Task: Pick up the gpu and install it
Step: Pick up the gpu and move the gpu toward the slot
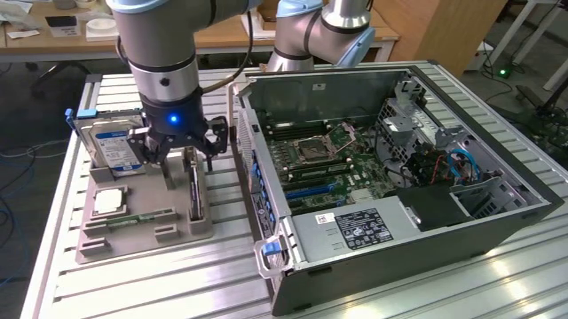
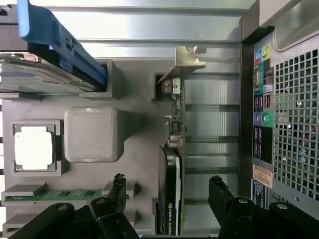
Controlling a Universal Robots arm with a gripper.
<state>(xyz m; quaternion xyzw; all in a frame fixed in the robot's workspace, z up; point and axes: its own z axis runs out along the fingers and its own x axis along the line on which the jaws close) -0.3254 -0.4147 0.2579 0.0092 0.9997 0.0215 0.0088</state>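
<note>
The jaws stand wide apart, one on either side of the gpu (image 2: 170,164) (nothing clamped yet), which stands on edge in a grey tray (image 1: 146,234) slot, both faces reachable. A hard drive (image 1: 116,147) stands near; the open computer case (image 1: 390,219) flanks the bench's other side.
</note>
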